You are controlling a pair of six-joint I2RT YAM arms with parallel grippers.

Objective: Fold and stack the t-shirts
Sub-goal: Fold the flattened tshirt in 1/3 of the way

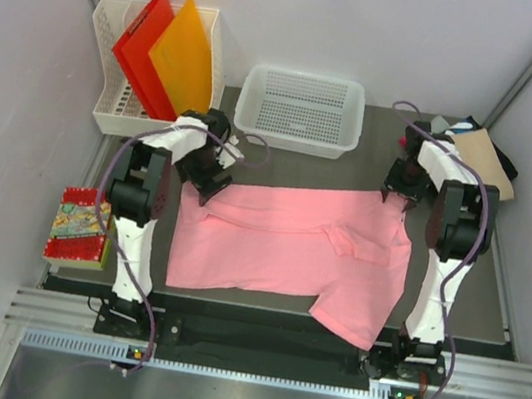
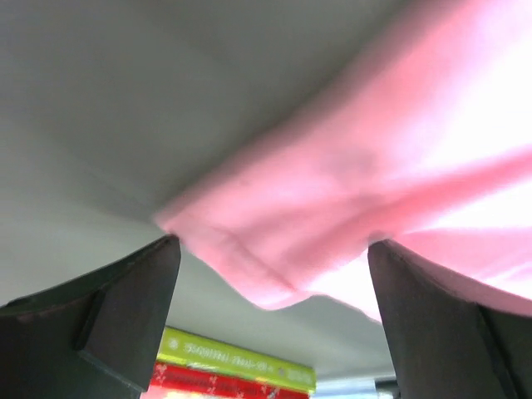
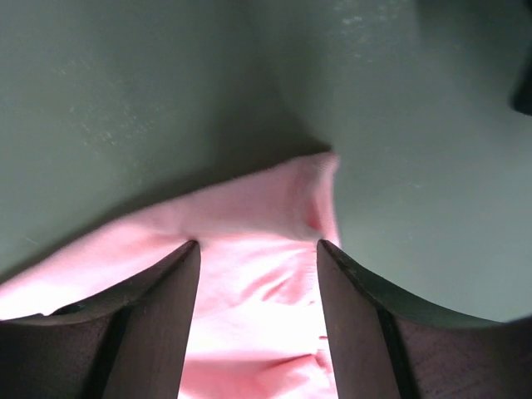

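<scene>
Pink t-shirt (image 1: 289, 249) lies spread on the table (image 1: 301, 168), with its far edge running between the two arms and one part reaching toward the near edge on the right. The stack of folded shirts (image 1: 483, 153) sits at the far right corner, well apart from it.

Left gripper (image 2: 273, 243): fingers spread wide, with the far-left corner of the cloth between them and not yet pinched. Right gripper (image 3: 258, 245): fingers partly apart, straddling the far-right corner, with no visible grip on the cloth.

The step in hand appears to be grasping both far corners for the first fold. To do it well:

1. Lower each gripper until the cloth edge sits deep between the fingers.
2. Close both together, catching all layers at the corner.
3. Lift evenly and keep the far edge taut, so the wrinkle near the middle does not fold in.
</scene>
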